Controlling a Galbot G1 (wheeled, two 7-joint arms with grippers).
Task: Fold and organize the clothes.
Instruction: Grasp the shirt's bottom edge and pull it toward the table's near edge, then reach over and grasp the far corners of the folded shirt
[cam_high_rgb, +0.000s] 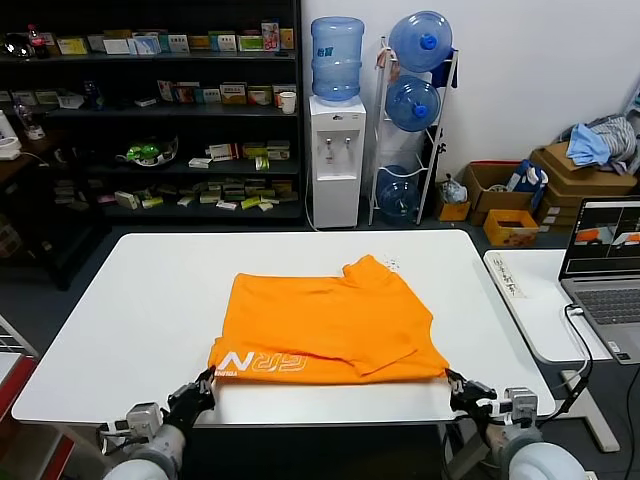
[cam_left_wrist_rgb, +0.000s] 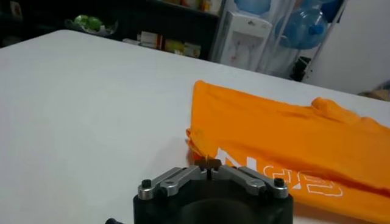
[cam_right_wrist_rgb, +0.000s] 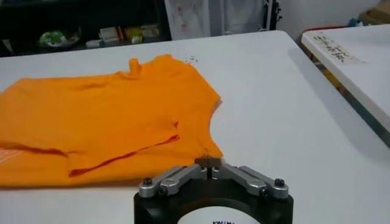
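we have the t-shirt (cam_high_rgb: 330, 325) part folded on the worktop (cam_high_rgb: 150, 300); left claw (cam_high_rgb: 205, 383) and right claw (cam_high_rgb: 457, 381) each pinch closed on a near corner, so more folds remain.

T-shirt (cam_high_rgb: 325, 325) lies flat on table (cam_high_rgb: 150, 300), centred, toward the near edge. Left gripper (cam_high_rgb: 207, 385) sits at its near-left corner, right gripper (cam_high_rgb: 455, 382) at its near-right corner, both at the table's front edge. Second table (cam_high_rgb: 535, 300) stands to the right, laptop (cam_high_rgb: 605, 270) on it. Shelves (cam_high_rgb: 150, 110) and water dispenser (cam_high_rgb: 336, 150) behind.
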